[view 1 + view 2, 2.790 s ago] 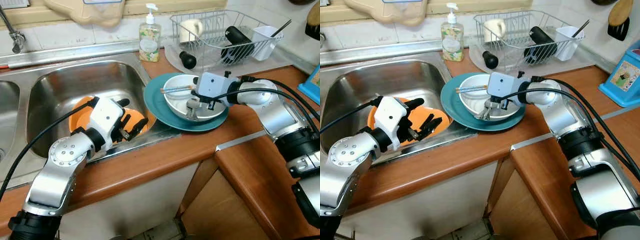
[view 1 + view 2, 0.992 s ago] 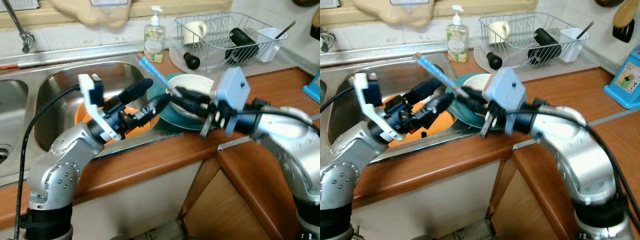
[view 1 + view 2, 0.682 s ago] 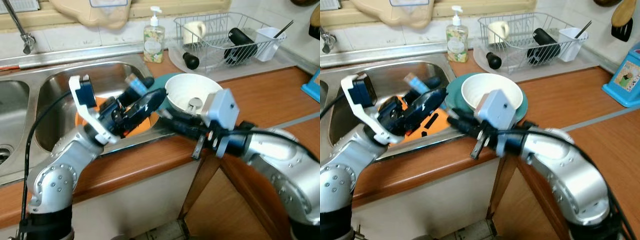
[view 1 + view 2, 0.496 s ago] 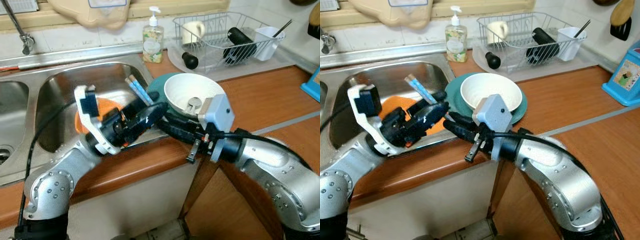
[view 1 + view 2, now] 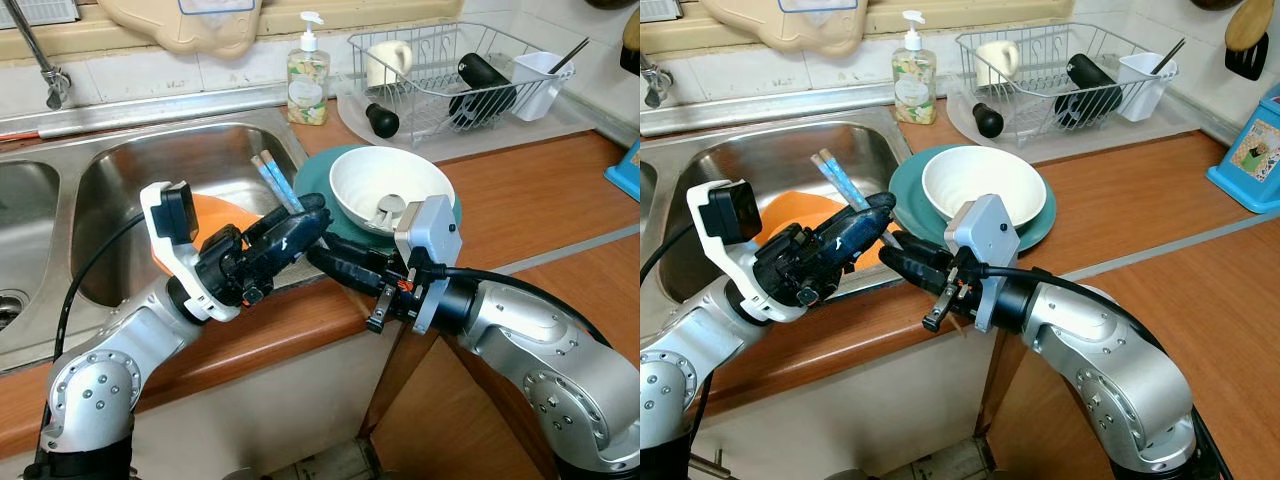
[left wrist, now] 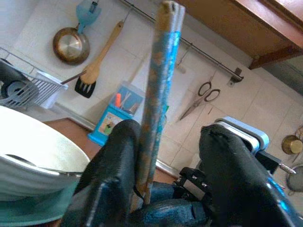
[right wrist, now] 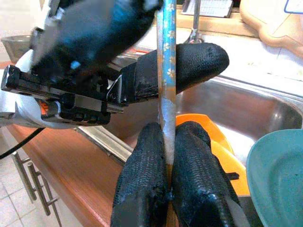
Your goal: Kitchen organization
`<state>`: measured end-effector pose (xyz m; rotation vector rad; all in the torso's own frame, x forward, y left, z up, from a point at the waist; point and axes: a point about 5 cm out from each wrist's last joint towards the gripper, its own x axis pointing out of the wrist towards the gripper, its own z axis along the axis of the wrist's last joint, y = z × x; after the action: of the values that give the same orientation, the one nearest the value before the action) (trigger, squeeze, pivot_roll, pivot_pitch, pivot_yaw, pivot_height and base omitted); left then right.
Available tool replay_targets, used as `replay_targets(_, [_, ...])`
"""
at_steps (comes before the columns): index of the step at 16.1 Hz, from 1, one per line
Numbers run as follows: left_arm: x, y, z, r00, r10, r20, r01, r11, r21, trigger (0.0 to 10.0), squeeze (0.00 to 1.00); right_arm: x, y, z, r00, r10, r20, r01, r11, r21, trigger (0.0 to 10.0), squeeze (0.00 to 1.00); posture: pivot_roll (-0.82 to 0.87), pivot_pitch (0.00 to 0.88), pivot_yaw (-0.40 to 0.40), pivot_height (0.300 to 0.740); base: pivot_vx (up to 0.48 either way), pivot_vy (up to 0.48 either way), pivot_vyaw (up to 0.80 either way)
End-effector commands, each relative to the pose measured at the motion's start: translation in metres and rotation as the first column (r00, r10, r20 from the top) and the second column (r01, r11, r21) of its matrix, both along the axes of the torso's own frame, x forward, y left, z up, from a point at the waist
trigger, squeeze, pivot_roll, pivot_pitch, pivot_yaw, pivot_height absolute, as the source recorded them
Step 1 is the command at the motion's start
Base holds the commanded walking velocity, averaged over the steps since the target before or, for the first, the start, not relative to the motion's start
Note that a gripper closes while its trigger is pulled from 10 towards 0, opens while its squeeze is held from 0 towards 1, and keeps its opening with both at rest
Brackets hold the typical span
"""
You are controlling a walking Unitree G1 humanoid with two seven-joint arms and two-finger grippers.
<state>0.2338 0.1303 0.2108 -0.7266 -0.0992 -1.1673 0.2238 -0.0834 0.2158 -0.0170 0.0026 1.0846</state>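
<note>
**Chopsticks at the handover point over the sink edge**

The setting is a kitchen with a brown wood-grain surface, a stainless double sink in the left half of the frame and pale wall tiles behind. A wire rack stands at upper right; a soap bottle stands at upper centre.

The chopsticks, a pair with blue patterned upper ends, stand tilted at centre frame above the sink's front edge. Both grippers meet there.

- Left gripper: fingers set around the upper shafts. The left wrist view shows the pair lying against one finger with a gap to the other, so the hold looks loose or partly open.
- Right gripper: two finger pads pressed together on the lower shafts, firmly clamped.

Handling judgement: the chopsticks are light, stiff, thin and smooth, probably lacquered wood. Two separate rods can scissor or slide apart, so pinch both together near mid-length, across the pair. A grip close to one end would let them pivot.

Adjacent items:

- Orange plate: in the sink basin, behind the left gripper.
- Teal plate: glossy, round, on the surface right of the sink.
- White bowl: deep, glazed, on the teal plate. Breakable; keep the arms off its rim.
</note>
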Motion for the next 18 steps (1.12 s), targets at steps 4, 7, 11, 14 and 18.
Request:
replay_targets(4, [-0.0043, 0.0002, -0.0051, 1.000, 0.002, -0.016, -0.002, 1.000, 0.026, 0.0, 0.00, -0.0022, -0.0010, 0.0005, 1.000, 0.012, -0.011, -0.012, 1.000, -0.006, 0.0, 0.00, -0.11, 0.000, 0.030, 0.740, 0.000, 0.000, 0.00])
replay_targets(7, [-0.0049, 0.0012, -0.0061, 1.000, -0.001, -0.020, 0.002, 0.999, 0.036, 0.0, 0.00, -0.0016, -0.0001, 0.0003, 1.000, 0.008, -0.005, -0.008, 1.000, -0.010, 0.0, 0.00, -0.10, 0.000, 0.036, 0.740, 0.000, 0.000, 0.00])
replay_targets(11, [-0.0058, -0.0024, -0.0040, 1.000, -0.004, -0.015, 0.005, 0.999, 0.036, 0.0, 0.00, -0.0040, 0.0001, -0.0008, 1.000, 0.006, -0.005, -0.006, 1.000, -0.018, 0.0, 0.00, -0.10, 0.000, 0.042, 0.740, 0.000, 0.000, 0.00])
replay_targets(14, [-0.0065, -0.0040, -0.0050, 1.000, 0.000, -0.014, 0.001, 0.999, 0.039, 0.0, 0.00, -0.0029, -0.0010, -0.0025, 1.000, -0.015, 0.011, 0.016, 0.999, -0.043, 10.0, 0.00, -0.10, 0.000, 0.032, 0.740, 0.000, 0.000, 0.00])
replay_targets(18, [-0.0038, 0.0017, -0.0020, 0.998, 0.060, 0.001, -0.060, 0.997, 0.048, 0.0, 0.00, 0.0028, -0.0007, -0.0050, 0.999, -0.046, 0.012, 0.046, 0.998, -0.049, 10.0, 1.00, -0.09, 0.000, 0.022, 0.740, 0.000, 0.000, 0.00])
